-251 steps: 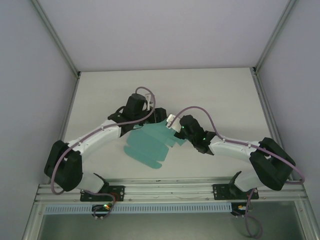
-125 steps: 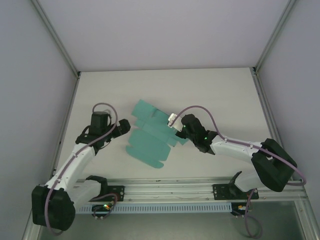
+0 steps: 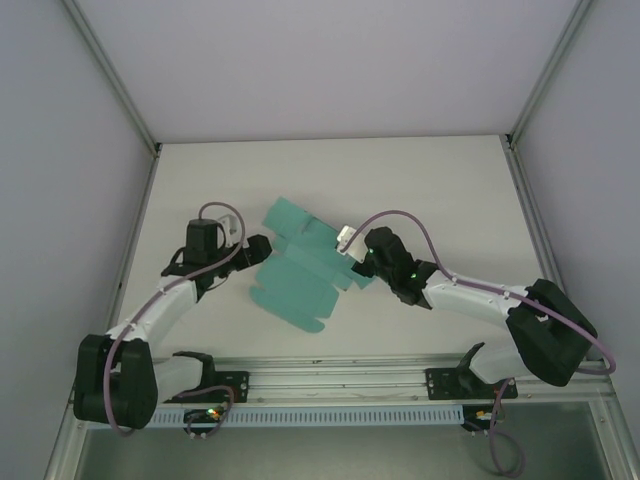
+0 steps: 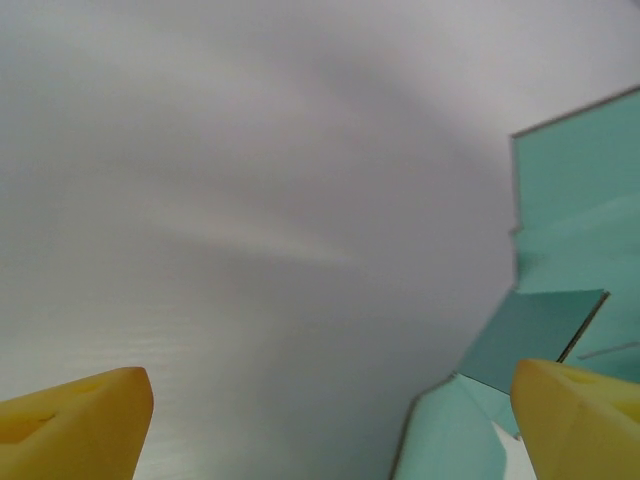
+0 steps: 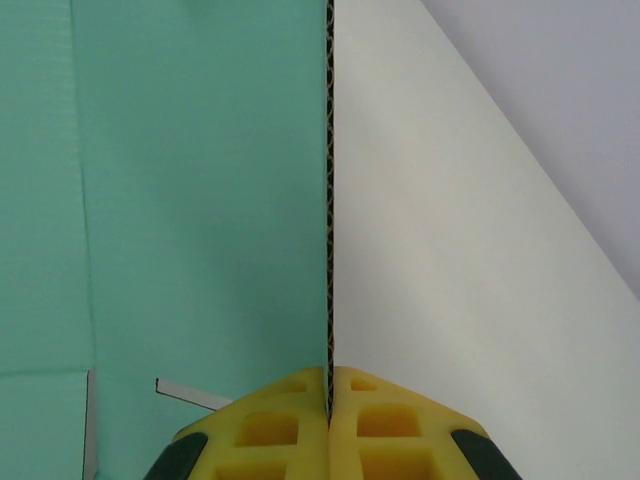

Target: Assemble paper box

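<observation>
The paper box (image 3: 300, 268) is a flat teal die-cut sheet with flaps, lying mid-table. My right gripper (image 3: 356, 262) is shut on its right edge. In the right wrist view the yellow pads (image 5: 290, 425) pinch the card's thin edge at the right gripper (image 5: 329, 392), with the teal sheet (image 5: 190, 200) spreading to the left. My left gripper (image 3: 256, 250) stands open just left of the sheet, apart from it. The left wrist view has the left gripper (image 4: 330, 430) with wide-spread yellow fingertips (image 4: 80, 425), bare table between them, and the paper box (image 4: 575, 200) at the right.
The white table (image 3: 430, 190) is walled by pale panels at the left, right and back, with metal posts at the corners (image 3: 155, 148). A metal rail (image 3: 330, 385) carrying both arm bases runs along the near edge.
The left gripper let go of the sheet's far flap, opened and pulled away left to just beside the sheet's left edge. The right gripper kept its grip and stayed put.
</observation>
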`<action>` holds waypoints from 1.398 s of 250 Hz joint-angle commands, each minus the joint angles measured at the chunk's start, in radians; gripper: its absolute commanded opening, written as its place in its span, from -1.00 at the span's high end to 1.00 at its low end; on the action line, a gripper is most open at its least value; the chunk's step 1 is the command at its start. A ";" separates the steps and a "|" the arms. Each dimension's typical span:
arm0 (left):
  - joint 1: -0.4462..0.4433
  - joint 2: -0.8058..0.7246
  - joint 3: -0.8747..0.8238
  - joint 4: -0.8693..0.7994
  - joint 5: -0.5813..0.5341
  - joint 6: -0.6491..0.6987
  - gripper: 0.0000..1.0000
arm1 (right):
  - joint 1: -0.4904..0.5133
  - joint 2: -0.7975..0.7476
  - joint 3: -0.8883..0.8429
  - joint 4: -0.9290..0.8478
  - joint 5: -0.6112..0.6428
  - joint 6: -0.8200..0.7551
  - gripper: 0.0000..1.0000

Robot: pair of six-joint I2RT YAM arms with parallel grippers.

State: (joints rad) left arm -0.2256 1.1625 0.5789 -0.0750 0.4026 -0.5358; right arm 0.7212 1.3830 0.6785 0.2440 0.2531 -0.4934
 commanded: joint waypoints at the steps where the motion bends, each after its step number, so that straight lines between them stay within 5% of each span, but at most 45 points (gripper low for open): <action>1: -0.021 0.004 -0.024 0.101 0.107 0.062 -0.85 | -0.002 -0.027 -0.010 0.011 -0.038 0.015 1.00; 79: -0.114 0.075 -0.008 0.117 0.086 0.139 -0.68 | -0.002 -0.048 -0.014 0.009 -0.091 0.018 1.00; 227: -0.168 0.162 -0.024 0.265 0.051 0.134 0.53 | -0.002 -0.069 -0.038 -0.006 -0.137 0.012 1.00; 350: -0.186 0.304 0.041 0.263 0.019 0.117 0.88 | -0.003 -0.073 -0.037 -0.022 -0.156 -0.004 1.00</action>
State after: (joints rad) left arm -0.4007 1.4303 0.5858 0.1886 0.4297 -0.4122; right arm 0.7124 1.3281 0.6476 0.2348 0.1463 -0.4980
